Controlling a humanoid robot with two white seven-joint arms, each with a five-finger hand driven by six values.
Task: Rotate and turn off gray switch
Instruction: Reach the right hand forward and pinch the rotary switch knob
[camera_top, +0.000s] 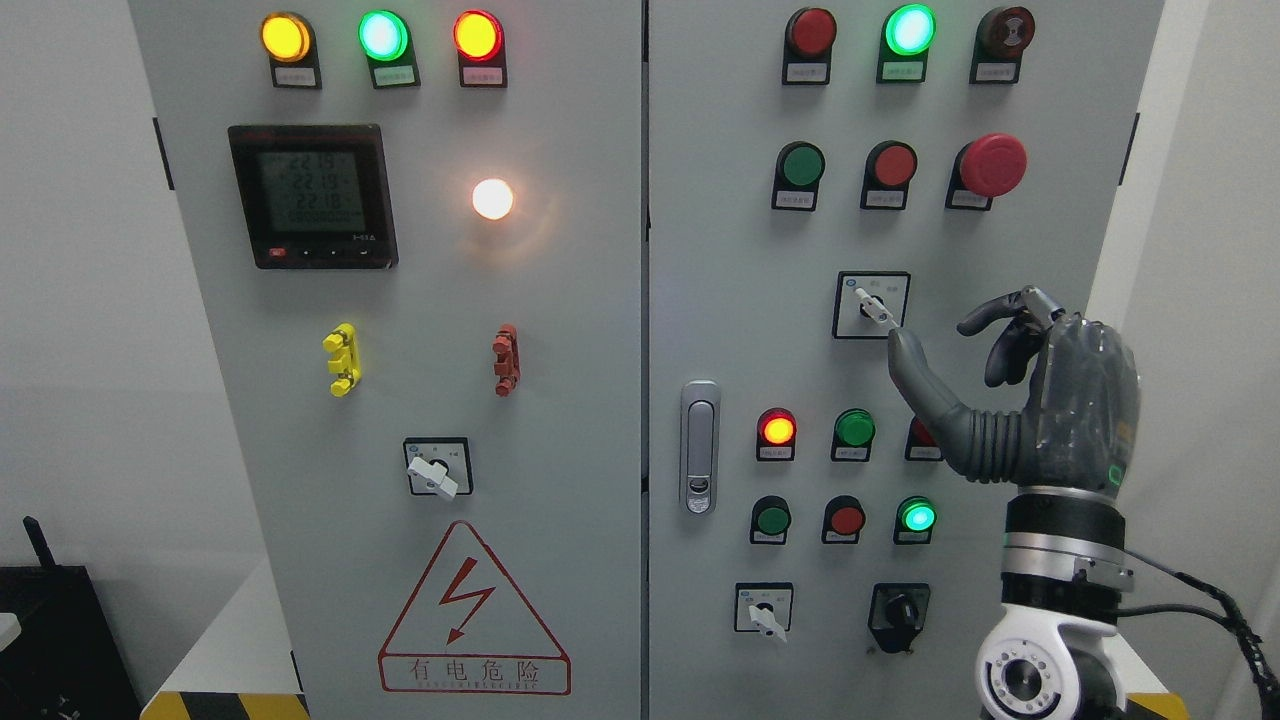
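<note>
Gray switch (873, 307) on right panel (720, 300), handle tilted; right hand (1040, 400) open, thumb tip touching it.

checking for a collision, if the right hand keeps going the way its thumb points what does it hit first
Probably the small gray rotary switch handle in its black-framed square plate: the dark gray right hand has its thumb tip just below and right of that handle, aimed up-left at it. Whether they already touch is unclear from this view.
</note>
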